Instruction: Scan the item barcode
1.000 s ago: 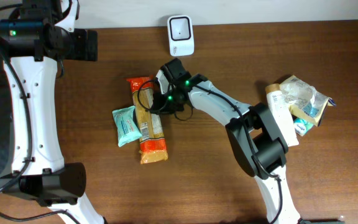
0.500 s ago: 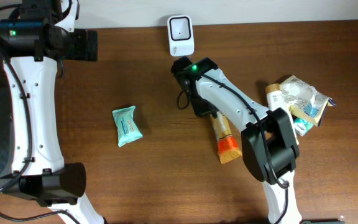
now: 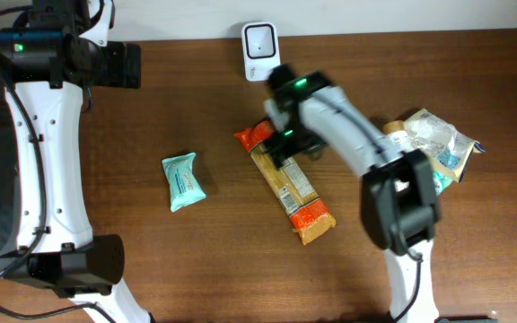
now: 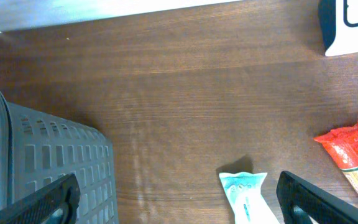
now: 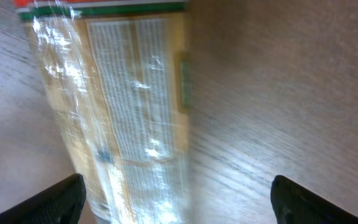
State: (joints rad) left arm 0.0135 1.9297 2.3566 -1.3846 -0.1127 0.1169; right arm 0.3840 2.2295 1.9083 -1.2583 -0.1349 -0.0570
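The pasta packet [image 3: 287, 184] lies flat on the worktop [image 3: 240, 278], slanted, its red end pointing toward the scanner [image 3: 260, 51] at the back edge but apart from it. The right end effector [image 5: 176, 194] hangs just above the packet with fingers spread wide, gripping nothing. The left end effector [image 4: 179, 202] is spread wide too and empty, over by the grey basket [image 4: 42, 155]. A teal pouch [image 3: 183, 181] sits apart, left of the packet.

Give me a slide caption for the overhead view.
Right arm's open fingers over a long orange-ended packet lying diagonally on the table near the white scanner, teal pouch alongside.
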